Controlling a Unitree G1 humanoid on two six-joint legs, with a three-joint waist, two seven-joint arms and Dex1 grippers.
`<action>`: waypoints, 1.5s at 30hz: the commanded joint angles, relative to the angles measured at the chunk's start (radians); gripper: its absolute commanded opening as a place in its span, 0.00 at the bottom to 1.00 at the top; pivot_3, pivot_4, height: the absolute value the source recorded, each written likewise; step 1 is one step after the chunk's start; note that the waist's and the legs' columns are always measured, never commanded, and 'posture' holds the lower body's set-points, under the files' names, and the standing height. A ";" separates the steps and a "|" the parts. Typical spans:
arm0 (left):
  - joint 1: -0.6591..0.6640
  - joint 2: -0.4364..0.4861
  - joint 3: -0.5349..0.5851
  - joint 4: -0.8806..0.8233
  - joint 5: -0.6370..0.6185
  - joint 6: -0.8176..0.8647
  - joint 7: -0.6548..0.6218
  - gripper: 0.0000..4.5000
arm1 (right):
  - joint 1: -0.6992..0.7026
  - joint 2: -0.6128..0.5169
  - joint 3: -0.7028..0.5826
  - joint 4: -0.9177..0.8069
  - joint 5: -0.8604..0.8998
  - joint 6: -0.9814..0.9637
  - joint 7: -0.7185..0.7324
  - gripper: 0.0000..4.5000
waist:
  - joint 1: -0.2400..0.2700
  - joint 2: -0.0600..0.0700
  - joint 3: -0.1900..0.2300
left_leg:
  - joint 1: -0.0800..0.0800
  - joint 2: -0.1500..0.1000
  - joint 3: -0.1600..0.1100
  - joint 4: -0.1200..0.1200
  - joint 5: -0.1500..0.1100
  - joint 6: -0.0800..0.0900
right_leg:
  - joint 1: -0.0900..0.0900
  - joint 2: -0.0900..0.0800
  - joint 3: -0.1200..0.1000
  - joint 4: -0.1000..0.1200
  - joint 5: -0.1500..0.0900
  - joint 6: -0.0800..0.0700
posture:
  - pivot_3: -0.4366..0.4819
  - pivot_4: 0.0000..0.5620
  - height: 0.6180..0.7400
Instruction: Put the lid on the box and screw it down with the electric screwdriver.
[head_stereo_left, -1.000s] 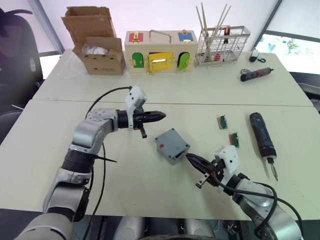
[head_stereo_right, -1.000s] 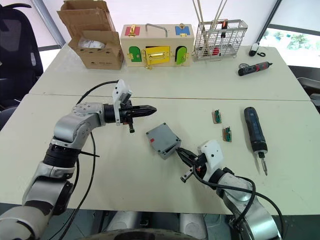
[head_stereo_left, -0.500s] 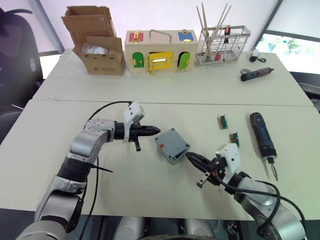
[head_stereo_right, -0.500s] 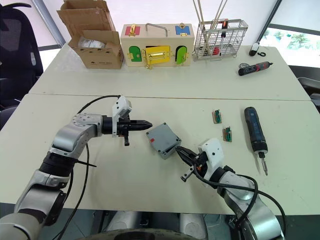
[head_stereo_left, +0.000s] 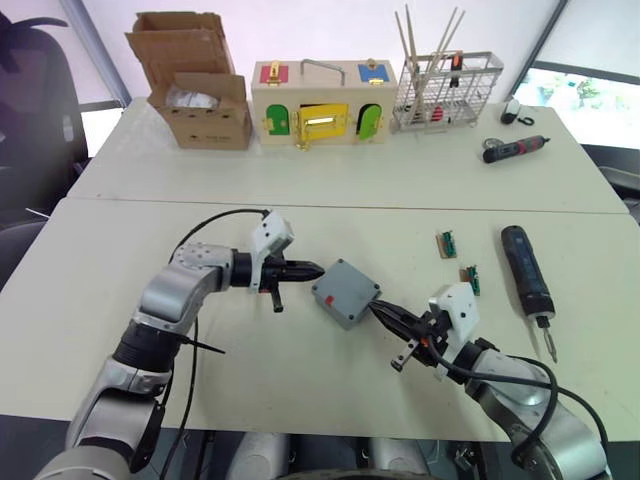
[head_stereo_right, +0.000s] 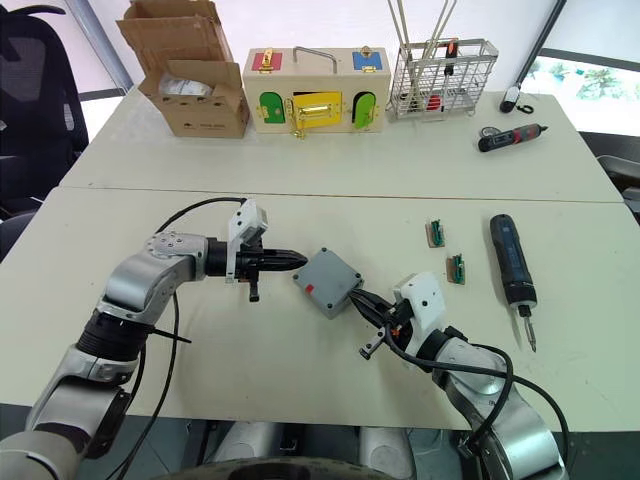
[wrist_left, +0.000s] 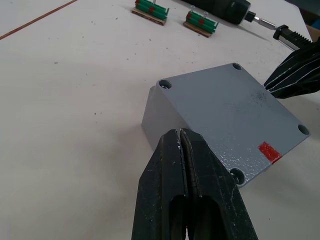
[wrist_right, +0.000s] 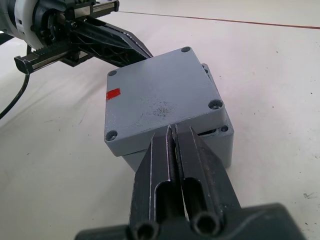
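Observation:
In the middle of the table the grey lid (head_stereo_left: 343, 290), with a small red mark on its top face, lies askew on the grey box (wrist_right: 220, 145). One corner of the box sticks out beneath it. My left gripper (head_stereo_left: 318, 270) is shut, its tip against the lid's left edge; its fingers (wrist_left: 172, 165) are pressed together. The right gripper (head_stereo_left: 378, 312) is also shut, its tip touching the right side of the stack. Its fingers (wrist_right: 187, 150) meet at the lid's edge. The black electric screwdriver (head_stereo_left: 526, 282) lies on the table to the right, away from both grippers.
Two small green connector parts (head_stereo_left: 445, 244) (head_stereo_left: 469, 279) lie between the box and the screwdriver. A smaller black-and-red screwdriver (head_stereo_left: 512, 148) lies at the far right. A cardboard box (head_stereo_left: 195, 85), a wooden box with coloured doors (head_stereo_left: 318, 105) and a wire rack (head_stereo_left: 445, 88) line the back.
My left gripper has dropped and closed in on the lid's left edge. The right gripper has edged slightly toward the box. The box has barely moved.

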 joint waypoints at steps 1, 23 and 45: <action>-0.009 -0.011 0.009 -0.035 -0.018 -0.010 0.011 0.00 | -0.009 0.006 0.011 -0.016 0.004 -0.011 0.001 0.01 | 0.000 0.000 0.000 | 0.000 0.000 0.000 0.000 0.000 0.000 | 0.000 0.000 0.000 0.000 0.000 0.000 | 0.48 0.27 0.62; -0.023 -0.057 -0.020 0.023 0.005 -0.074 0.022 0.00 | -0.013 0.016 -0.003 -0.024 0.023 -0.006 -0.019 0.01 | 0.000 0.000 0.000 | 0.000 0.000 0.000 0.000 0.000 0.000 | 0.000 0.000 0.000 0.000 0.000 0.000 | 0.48 0.27 0.62; -0.017 -0.077 -0.028 0.040 0.029 -0.096 0.016 0.00 | 0.006 0.019 -0.008 -0.027 0.032 -0.019 -0.012 0.01 | -0.001 0.000 0.000 | 0.000 0.000 0.000 0.000 0.000 0.000 | 0.000 0.001 0.000 0.000 0.000 0.000 | 0.48 0.27 0.62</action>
